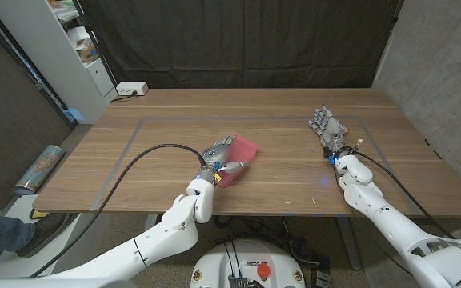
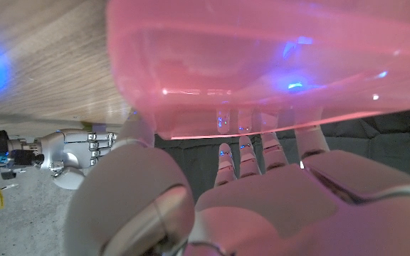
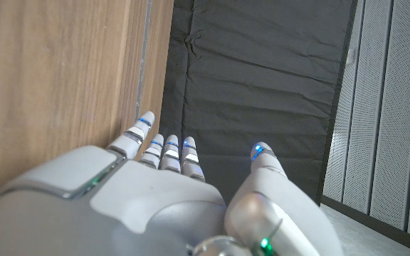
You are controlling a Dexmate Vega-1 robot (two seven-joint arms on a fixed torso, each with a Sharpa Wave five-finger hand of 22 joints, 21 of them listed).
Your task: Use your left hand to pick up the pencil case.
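This looks like a robotics lab or test room rather than a home. Beyond the left robot hand (image 1: 218, 154) and the wooden desk (image 1: 166, 120), which carries a taped rectangle outline (image 1: 145, 122), a black curtain (image 1: 238, 40) hangs as a backdrop, with bare grey concrete wall (image 1: 438, 56) to the far side of the right robot hand (image 1: 326, 126). A white shelf unit (image 1: 70, 48) stacked with supplies stands far off past the left robot hand, and a white power strip (image 1: 132, 89) lies at the desk's far edge.
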